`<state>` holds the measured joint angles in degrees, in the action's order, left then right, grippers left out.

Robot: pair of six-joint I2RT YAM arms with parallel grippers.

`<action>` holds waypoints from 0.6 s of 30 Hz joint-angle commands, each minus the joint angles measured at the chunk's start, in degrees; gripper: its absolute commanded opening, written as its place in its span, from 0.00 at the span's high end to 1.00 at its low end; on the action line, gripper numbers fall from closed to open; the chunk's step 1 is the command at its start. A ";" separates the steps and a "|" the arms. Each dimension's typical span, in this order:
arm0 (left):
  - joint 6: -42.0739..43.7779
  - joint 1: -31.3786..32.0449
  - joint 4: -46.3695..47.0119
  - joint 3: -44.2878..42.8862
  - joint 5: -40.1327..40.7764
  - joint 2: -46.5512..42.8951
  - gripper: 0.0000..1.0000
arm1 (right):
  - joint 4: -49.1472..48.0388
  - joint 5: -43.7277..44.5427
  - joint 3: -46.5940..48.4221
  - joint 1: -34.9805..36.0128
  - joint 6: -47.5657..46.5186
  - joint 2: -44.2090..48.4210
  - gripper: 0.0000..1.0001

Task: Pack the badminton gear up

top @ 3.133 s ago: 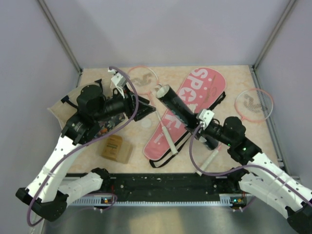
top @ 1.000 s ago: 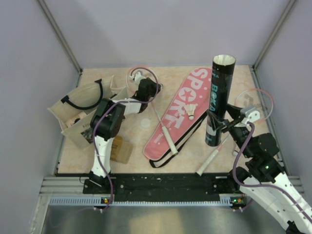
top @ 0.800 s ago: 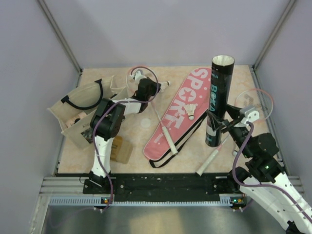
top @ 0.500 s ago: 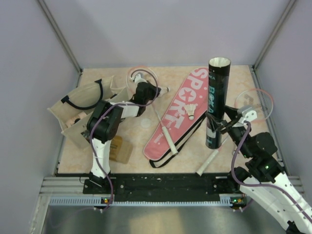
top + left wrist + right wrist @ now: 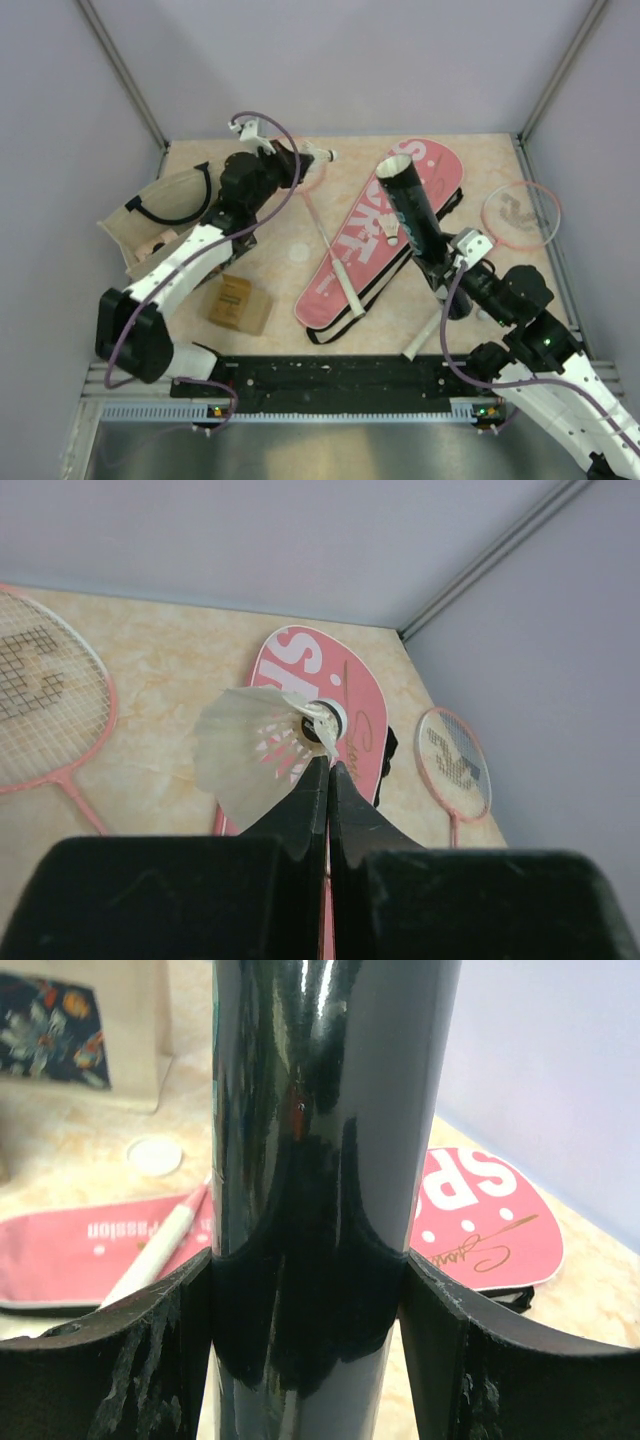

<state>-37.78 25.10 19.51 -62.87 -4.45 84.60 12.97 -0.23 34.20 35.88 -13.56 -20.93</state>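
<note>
**Feather-light shuttlecock pinched, glossy tube clamped**

The left gripper, jaws pressed together, pinched the white shuttlecock by the rim of its feathers, off the table at the upper centre-left of the overhead view. It looked nearly weightless and easily crushed, so the cork would have been a safer hold than the thin, splayed feathers. The right gripper clasped the black tube low down, tilted over the pink cover right of centre. The tube looked stiff, smooth, glossy and likely slippery.
</note>
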 commanded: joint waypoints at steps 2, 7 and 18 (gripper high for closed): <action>12.01 -0.05 -21.92 -3.56 -4.42 -14.09 1.00 | 1.44 -10.74 5.53 0.33 -7.17 -2.27 0.58; 17.29 -0.05 -37.76 -8.75 -7.93 -25.60 1.00 | 5.65 -24.19 8.16 0.33 -16.65 -5.87 0.58; 21.43 0.03 -56.59 -13.42 -18.66 -38.01 1.00 | 7.68 -22.27 8.61 0.33 -27.57 -12.81 0.57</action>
<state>-19.05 25.10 -28.86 -75.22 -17.72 48.01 22.70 -21.30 39.48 35.88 -35.46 -31.88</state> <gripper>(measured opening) 0.011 0.642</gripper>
